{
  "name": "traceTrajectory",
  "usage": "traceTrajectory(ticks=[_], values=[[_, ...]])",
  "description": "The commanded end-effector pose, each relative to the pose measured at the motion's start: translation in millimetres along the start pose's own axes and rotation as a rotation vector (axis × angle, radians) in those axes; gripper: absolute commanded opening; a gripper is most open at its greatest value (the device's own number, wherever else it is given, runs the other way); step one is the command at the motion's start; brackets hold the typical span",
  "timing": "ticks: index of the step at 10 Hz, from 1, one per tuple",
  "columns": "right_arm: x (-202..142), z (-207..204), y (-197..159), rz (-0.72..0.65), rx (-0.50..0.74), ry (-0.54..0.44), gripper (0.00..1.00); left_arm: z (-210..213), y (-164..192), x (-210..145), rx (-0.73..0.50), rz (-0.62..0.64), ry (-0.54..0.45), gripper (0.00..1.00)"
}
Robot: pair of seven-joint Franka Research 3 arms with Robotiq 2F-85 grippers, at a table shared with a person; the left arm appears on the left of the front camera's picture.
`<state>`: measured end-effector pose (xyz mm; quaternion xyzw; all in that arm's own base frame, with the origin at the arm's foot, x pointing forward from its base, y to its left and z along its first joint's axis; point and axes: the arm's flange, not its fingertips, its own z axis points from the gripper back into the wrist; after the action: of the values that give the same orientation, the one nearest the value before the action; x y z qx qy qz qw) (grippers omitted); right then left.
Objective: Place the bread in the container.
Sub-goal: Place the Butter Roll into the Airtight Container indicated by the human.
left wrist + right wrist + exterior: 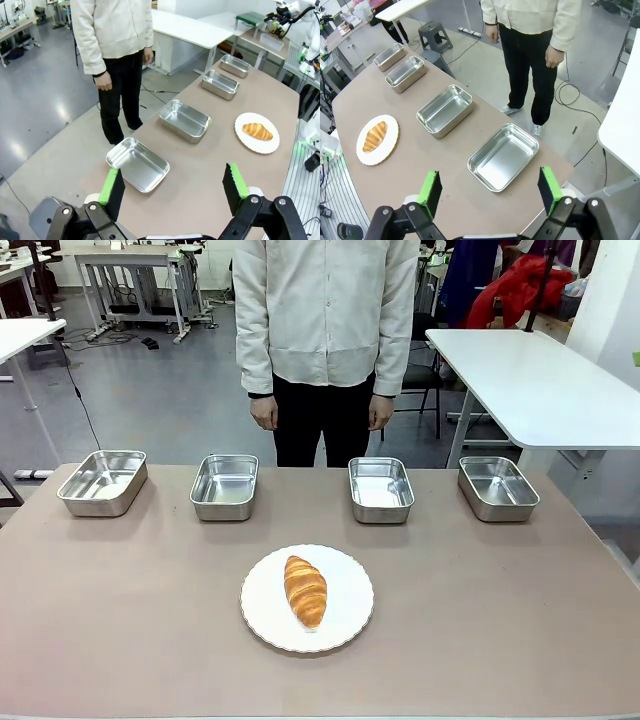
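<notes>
Croissant (305,590) lies on round white plate (350,605); four steel pans (222,510) sit in a row behind the plate. Left claw (172,171) & right claw (489,173) both spread wide apart, holding nothing.

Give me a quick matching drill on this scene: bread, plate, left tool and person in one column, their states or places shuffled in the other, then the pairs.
1 bread
2 plate
3 left tool
4 person

a open, holding nothing
b white, scalloped rim
c standing at the table's far side
d lying on the plate

Pairs: 1-d, 2-b, 3-a, 4-c
</notes>
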<state>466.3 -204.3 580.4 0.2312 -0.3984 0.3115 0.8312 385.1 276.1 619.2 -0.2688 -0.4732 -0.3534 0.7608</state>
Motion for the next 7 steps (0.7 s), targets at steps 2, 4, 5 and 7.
traceTrajectory(ticks=[2,4,5,7], values=[[1.6,-0.1,1.4,0.008,0.007,-0.007,1.00,0.7,-0.3,-0.5,-0.009,-0.015,-0.011,1.00],[1.6,-0.1,1.4,0.008,0.007,-0.007,1.00,0.7,-0.3,-0.5,-0.009,-0.015,-0.011,1.00],[1.6,-0.1,1.4,0.008,0.007,-0.007,1.00,0.7,-0.3,-0.5,-0.009,-0.015,-0.011,1.00],[1.6,-0.1,1.4,0.008,0.007,-0.007,1.00,0.7,-0.3,-0.5,-0.009,-0.015,-0.011,1.00]])
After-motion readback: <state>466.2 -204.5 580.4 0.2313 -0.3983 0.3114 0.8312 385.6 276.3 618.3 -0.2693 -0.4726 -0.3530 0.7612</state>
